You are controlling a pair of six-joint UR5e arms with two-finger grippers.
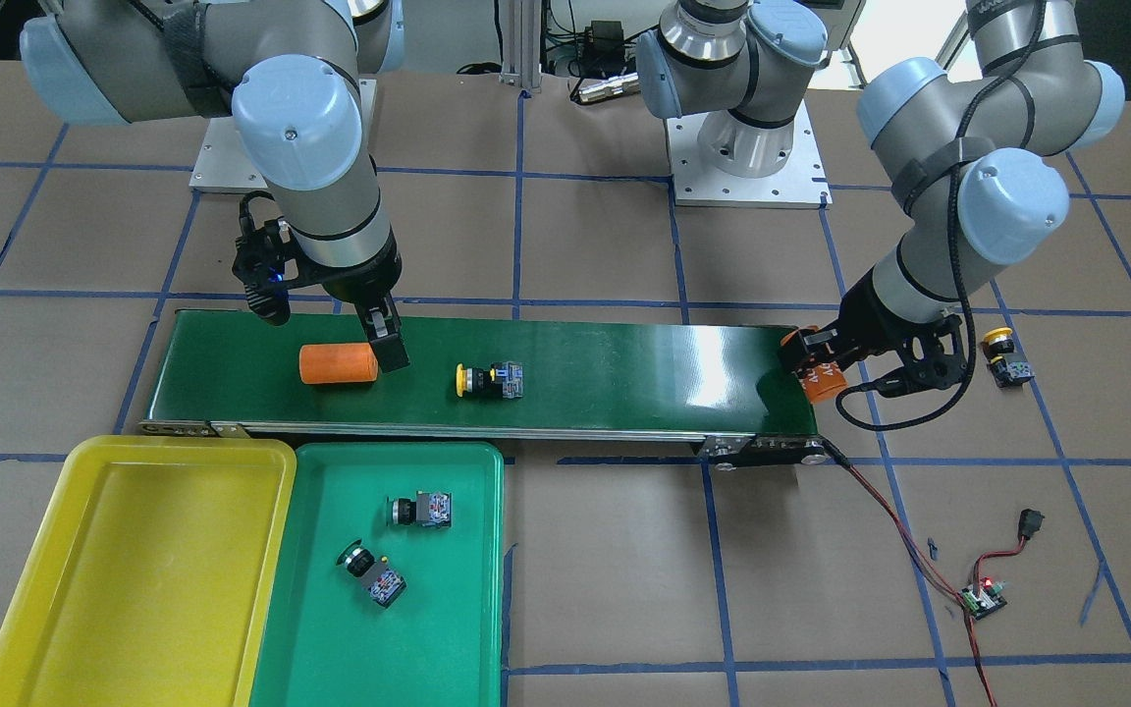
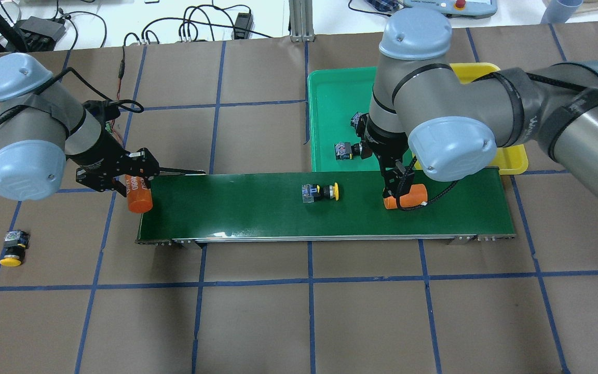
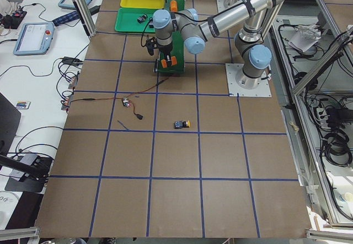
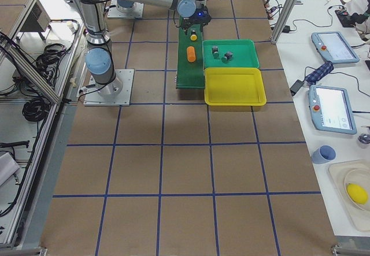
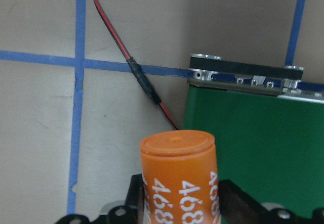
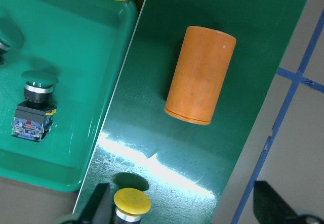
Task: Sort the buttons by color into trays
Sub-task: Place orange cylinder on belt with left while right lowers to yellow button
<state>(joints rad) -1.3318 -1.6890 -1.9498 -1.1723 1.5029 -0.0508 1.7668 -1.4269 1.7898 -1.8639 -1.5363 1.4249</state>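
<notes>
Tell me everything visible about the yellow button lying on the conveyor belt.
The yellow button has a round yellow mushroom cap, a black body and a blue-grey terminal block, plastic by its look. It lies on its side about mid-length on the dark-green conveyor belt, with its cap pointing along the belt toward the end beside the yellow tray. Only the belt touches it.

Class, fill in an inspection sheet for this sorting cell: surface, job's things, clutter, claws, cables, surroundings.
Surface: brown paper table, blue tape grid; dark-green conveyor belt.
Job's things: two green buttons in green tray; yellow tray empty; one yellow button on belt, another on table.
Clutter: orange cylinder lying on belt.
Claws: left claw shut on 4680 cylinder; right claw open above belt.
Cables: red-black wire runs from belt end to circuit board.
Surroundings: touchscreen pendants on side bench.
</notes>
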